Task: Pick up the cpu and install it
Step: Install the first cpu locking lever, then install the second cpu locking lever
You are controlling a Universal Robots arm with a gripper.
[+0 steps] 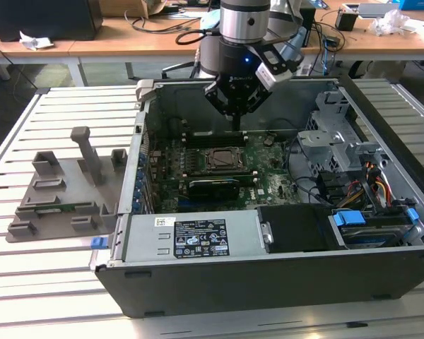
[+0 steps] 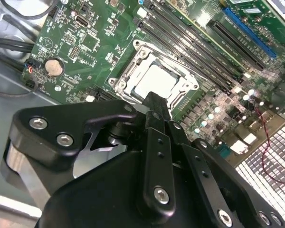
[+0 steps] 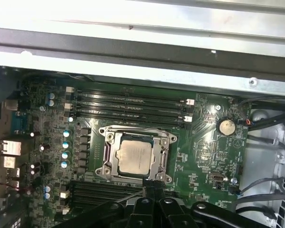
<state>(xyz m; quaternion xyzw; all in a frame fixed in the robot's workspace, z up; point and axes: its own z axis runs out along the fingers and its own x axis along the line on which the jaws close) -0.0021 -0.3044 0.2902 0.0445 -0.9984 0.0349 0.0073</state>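
Dull silver cpu, seemingly green motherboard

Even overhead light, exterior view bright. Both wrist views soft; glare on dull silver square cpu; black hand blurred up close.

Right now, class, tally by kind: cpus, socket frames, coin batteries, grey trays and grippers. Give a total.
cpu: 1
socket frame: 1
coin battery: 1
grey tray: 1
gripper: 1
Total: 5

The fingers hang above the cpu inside the open computer case
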